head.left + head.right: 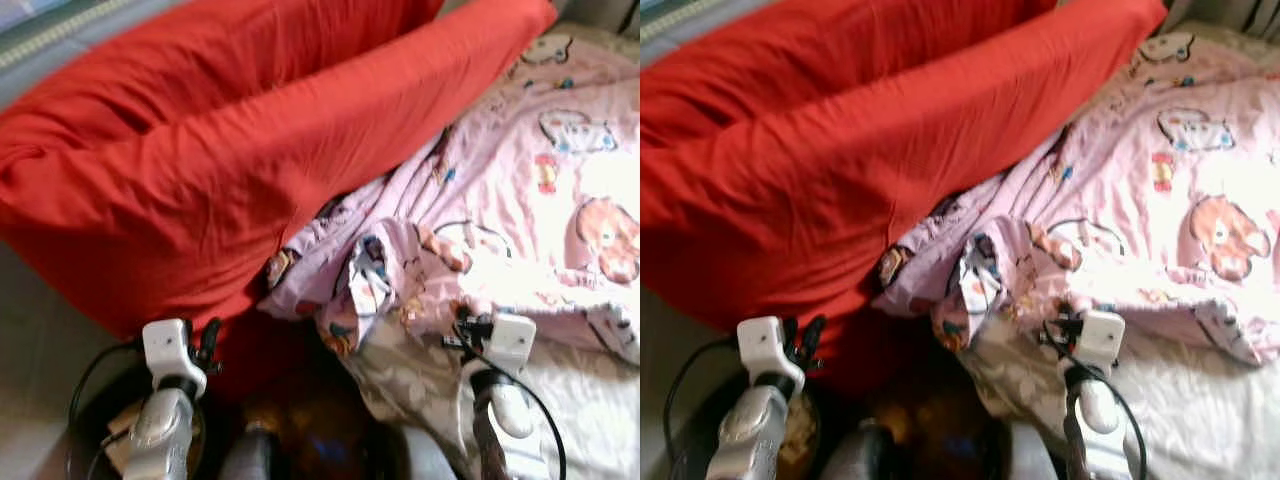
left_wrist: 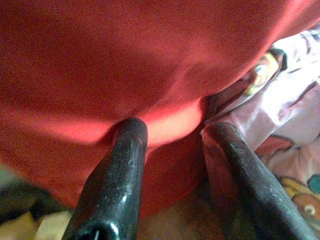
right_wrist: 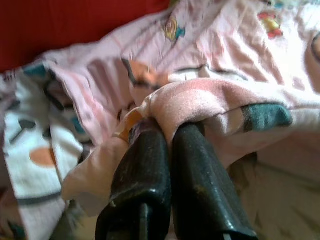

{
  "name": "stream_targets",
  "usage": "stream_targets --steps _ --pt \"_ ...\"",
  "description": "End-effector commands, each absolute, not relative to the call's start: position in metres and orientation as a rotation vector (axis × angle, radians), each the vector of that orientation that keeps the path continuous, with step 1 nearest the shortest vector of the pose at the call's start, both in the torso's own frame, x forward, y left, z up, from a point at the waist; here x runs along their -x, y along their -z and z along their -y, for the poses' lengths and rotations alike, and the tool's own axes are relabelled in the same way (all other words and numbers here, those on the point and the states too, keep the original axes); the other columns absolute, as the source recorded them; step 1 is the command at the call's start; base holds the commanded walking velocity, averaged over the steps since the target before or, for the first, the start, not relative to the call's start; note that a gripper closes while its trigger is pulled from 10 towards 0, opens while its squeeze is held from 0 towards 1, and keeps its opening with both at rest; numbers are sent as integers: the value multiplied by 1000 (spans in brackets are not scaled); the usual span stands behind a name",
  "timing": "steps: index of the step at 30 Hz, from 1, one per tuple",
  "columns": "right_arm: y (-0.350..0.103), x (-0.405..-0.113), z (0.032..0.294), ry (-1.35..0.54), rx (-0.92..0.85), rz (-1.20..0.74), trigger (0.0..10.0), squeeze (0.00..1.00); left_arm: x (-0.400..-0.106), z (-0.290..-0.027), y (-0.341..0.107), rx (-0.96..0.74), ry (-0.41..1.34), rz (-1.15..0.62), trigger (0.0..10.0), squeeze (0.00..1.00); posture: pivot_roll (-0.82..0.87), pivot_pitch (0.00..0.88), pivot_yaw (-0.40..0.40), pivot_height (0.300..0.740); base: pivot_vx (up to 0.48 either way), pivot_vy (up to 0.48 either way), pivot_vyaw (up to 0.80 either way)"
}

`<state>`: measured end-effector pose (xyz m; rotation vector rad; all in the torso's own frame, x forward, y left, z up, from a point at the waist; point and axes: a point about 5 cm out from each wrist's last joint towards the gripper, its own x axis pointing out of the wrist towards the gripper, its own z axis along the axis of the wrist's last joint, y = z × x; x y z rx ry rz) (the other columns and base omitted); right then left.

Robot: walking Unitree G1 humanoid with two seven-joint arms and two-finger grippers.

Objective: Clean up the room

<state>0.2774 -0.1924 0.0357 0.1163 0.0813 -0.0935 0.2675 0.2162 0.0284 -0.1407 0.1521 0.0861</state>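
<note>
On the bed: pink blanket pinched for tidying.
Right end effector [image 3: 167,132] is clamped on the blanket's [image 1: 520,190] crumpled edge, likely to straighten it; left end effector [image 2: 175,135], fingers apart, noses the red pillow [image 1: 230,150].

Bedding laid out across the bed

A large pillow [image 1: 230,150] is set on the left, overlapping the quilt [image 1: 520,200] spread to its right; the bed sheet [image 1: 590,400] is exposed in front of the quilt, with both tools placed at the near edge.
</note>
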Motion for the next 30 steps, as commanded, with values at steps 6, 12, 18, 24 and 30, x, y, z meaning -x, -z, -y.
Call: stream_targets --steps 6,12,18,24,30 --pt "-30 -273 196 96 -74 -97 10000 0 -233 -235 18 146 -149 -396 10000 0 37 203 13 740 0 0 0" --pt "-31 -274 194 100 -89 -92 10000 0 -208 -233 45 93 -116 -573 10000 0 37 207 13 740 0 0 0" --pt "-30 -275 194 101 -87 -96 10000 0 -187 -226 64 51 -73 -725 10000 0 32 214 9 740 0 0 0" --pt "-28 -275 201 130 -79 -114 10000 0 -173 -220 77 56 -93 -828 10000 0 31 220 4 740 0 0 0" --pt "-33 -277 208 165 -78 -96 10000 0 -168 -213 83 36 -67 -875 10000 0 20 225 7 740 0 0 0"
